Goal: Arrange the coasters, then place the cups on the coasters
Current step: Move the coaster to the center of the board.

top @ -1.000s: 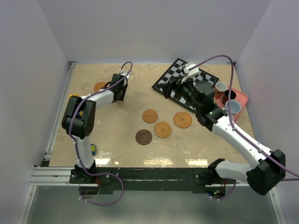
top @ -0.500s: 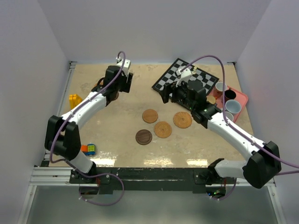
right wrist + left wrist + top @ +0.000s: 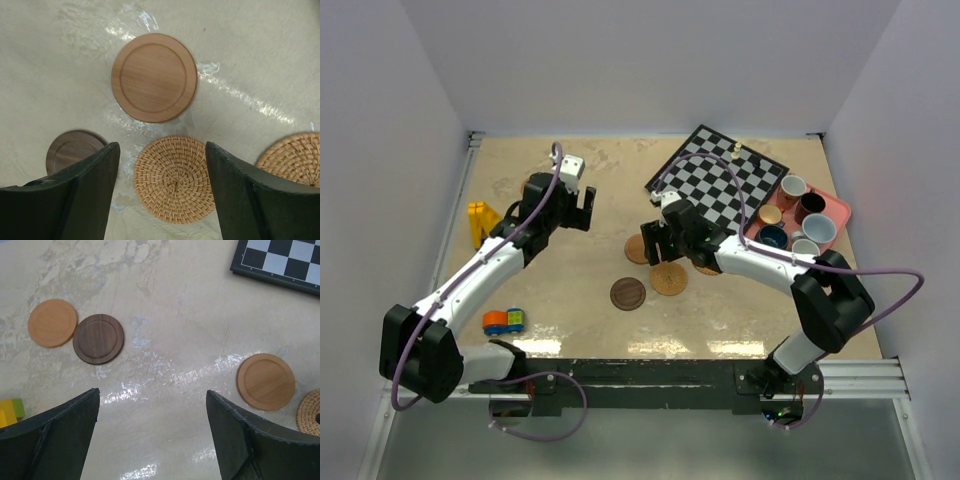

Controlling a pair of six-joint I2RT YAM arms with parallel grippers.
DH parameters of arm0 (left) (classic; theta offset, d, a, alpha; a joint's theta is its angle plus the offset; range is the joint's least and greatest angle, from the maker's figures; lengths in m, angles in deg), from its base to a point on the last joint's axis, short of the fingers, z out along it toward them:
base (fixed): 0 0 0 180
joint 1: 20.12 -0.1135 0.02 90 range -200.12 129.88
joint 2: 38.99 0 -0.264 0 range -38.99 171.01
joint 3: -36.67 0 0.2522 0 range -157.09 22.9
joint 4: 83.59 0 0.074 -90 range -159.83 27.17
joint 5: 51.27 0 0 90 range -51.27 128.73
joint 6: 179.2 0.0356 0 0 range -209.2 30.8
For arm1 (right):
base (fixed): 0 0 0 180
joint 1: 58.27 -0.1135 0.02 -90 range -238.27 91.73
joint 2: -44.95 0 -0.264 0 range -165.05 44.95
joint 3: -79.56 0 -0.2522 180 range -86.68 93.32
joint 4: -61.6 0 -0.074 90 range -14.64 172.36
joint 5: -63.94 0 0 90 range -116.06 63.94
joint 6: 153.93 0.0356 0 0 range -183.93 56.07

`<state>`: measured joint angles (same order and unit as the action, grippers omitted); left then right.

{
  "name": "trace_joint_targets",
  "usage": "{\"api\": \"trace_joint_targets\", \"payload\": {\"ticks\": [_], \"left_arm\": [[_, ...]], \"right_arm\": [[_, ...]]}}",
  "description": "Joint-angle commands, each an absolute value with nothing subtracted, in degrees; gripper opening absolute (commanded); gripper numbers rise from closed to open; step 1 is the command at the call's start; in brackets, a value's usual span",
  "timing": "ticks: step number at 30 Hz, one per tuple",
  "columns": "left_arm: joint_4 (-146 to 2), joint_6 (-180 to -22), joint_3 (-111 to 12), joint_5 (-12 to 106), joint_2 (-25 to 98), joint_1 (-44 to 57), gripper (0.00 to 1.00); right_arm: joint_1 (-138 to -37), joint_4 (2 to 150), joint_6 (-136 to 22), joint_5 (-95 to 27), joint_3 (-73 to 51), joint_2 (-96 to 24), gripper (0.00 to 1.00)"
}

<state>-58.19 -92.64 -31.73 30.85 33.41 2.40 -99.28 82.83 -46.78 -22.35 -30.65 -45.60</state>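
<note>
Several coasters lie on the table. In the left wrist view a tan coaster touches a dark brown coaster, and my left gripper hangs open above bare table nearer than them, holding nothing. My right gripper is open over a woven coaster, with a smooth tan coaster beyond it, a dark brown coaster to its left and a second woven coaster at right. Several cups stand in the pink tray, away from both grippers.
A chessboard lies at the back, left of the tray, with one small piece on it. A yellow block sits by the left edge and small coloured blocks near the front left.
My left gripper has opened wide and drawn back from the far-left coasters. My right arm has swung left from the tray and chessboard to above the middle coasters, its jaws narrowing slightly.
</note>
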Motion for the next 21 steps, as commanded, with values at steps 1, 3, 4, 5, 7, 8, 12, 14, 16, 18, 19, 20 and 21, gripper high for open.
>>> {"api": "trace_joint_targets", "payload": {"ticks": [1, 3, 4, 5, 7, 8, 12, 14, 16, 18, 19, 20, 21], "left_arm": [[-59.81, -93.33, -31.76, 30.9, 31.41, 2.11, 0.91], [-59.81, -93.41, -31.59, 31.61, 31.14, 2.11, 0.91], [-59.89, -93.41, -31.67, 31.61, 31.23, 2.11, 0.91], [-59.81, -93.59, -31.76, 31.61, 31.14, 2.11, 0.91], [-59.63, -93.77, -31.76, 32.14, 31.14, 2.11, 0.91], [-59.54, -93.94, -31.76, 32.31, 30.88, 2.11, 0.91], [-59.98, -94.38, -31.59, 33.37, 30.88, 2.2, 0.91], [-59.98, -94.64, -31.5, 34.51, 31.4, 2.29, 0.91], [-59.9, -94.82, -31.5, 35.39, 31.84, 2.72, 0.9], [-59.54, -94.73, -31.76, 35.39, 32.46, 3.43, 0.88], [-59.63, -94.73, -31.76, 35.83, 32.55, 3.69, 0.88], [-59.81, -94.91, -31.68, 36.27, 32.64, 3.69, 0.88], [-59.81, -95.08, -31.59, 36.53, 32.64, 3.78, 0.88]], "right_arm": [[-99.4, 85.03, -42.31, -18.95, -28.94, -45.23, 0.72], [-99.58, 87.48, -40.65, -17.1, -28.94, -45.67, 0.7], [-99.67, 88.45, -39.68, -16.83, -29.02, -46.02, 0.69], [-99.84, 89.5, -38.71, -16.66, -29.37, -45.93, 0.7], [-100.63, 90.74, -37.04, -15.69, -30.69, -45.5, 0.72], [-101.24, 92.05, -36.08, -14.47, -31.3, -45.14, 0.73], [-102.04, 94.08, -32.82, -12.17, -32.98, -44.0, 0.75], [-102.65, 94.44, -31.76, -12.17, -33.42, -43.91, 0.77], [-103.7, 94.87, -30.8, -11.47, -33.68, -43.91, 0.82], [-104.32, 94.53, -30.62, -11.29, -34.3, -43.91, 0.85], [-104.59, 94.35, -30.62, -11.64, -34.56, -44.26, 0.87], [-104.94, 94.35, -30.36, -11.47, -34.56, -44.52, 0.89], [-105.37, 94.26, -30.27, -11.64, -34.65, -44.87, 0.92]]}}
